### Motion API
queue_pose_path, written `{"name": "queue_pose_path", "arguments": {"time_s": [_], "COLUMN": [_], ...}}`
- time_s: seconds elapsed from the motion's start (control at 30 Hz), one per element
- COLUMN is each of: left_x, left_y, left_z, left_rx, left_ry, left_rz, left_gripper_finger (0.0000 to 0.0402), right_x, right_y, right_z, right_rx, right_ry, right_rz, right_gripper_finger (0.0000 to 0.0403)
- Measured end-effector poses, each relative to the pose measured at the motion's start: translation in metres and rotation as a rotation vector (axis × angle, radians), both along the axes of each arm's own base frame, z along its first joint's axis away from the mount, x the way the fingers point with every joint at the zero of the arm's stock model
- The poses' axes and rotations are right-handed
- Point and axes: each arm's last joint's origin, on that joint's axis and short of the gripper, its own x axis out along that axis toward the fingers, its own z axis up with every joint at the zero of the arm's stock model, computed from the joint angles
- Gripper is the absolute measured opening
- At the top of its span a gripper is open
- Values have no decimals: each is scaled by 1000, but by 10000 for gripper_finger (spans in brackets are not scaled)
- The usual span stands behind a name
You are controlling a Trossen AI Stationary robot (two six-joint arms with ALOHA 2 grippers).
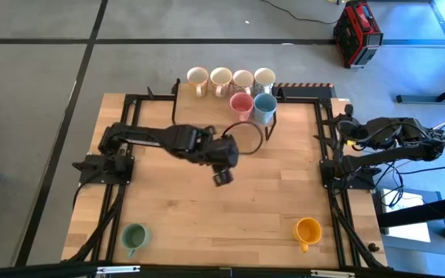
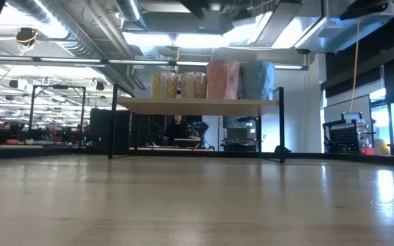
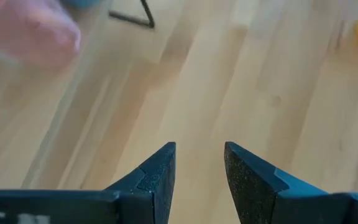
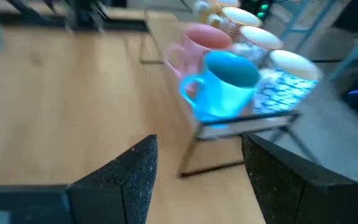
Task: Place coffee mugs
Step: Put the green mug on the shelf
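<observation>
Six coffee mugs stand upright on a raised wooden shelf (image 2: 197,104) at the table's far edge. Several cream ones (image 1: 221,77) form the back row, with a pink mug (image 1: 241,104) and a light blue mug (image 1: 264,107) in front of them. A green mug (image 1: 134,236) stands on the table near the front left, and an orange-yellow mug (image 1: 308,230) near the front right. My left gripper (image 3: 199,146) hangs open and empty over the table's middle (image 1: 222,177), nearer than the shelf. My right gripper (image 4: 197,140) waits open at the table's right edge, facing the shelf.
The shelf stands on thin black metal legs (image 4: 194,152) on the tabletop. Black arm mounts sit at the table's left (image 1: 103,166) and right (image 1: 346,166) edges. Bare wood lies between the shelf and the two front mugs. A red case (image 1: 357,32) is on the floor beyond.
</observation>
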Motion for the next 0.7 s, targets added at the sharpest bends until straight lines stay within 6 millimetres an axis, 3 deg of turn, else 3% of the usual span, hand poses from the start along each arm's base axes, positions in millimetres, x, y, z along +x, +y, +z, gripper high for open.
{"name": "queue_pose_path", "arguments": {"time_s": [0.23, 0.47, 0.7], "left_x": [-43, -81, -122], "left_y": [-34, -53, -73], "left_z": [28, 54, 46], "left_rx": [11, 35, 83], "left_ry": [12, -58, -64], "left_rz": [-120, -194, -174], "left_gripper_finger": [132, 132, 132], "right_x": [25, 68, 114], "right_y": [7, 15, 25], "right_z": [6, 1, -10], "right_rx": [201, 269, 306], "right_ry": [-79, -21, 29], "right_rz": [36, 42, 89], "right_gripper_finger": [223, 223, 223]}}
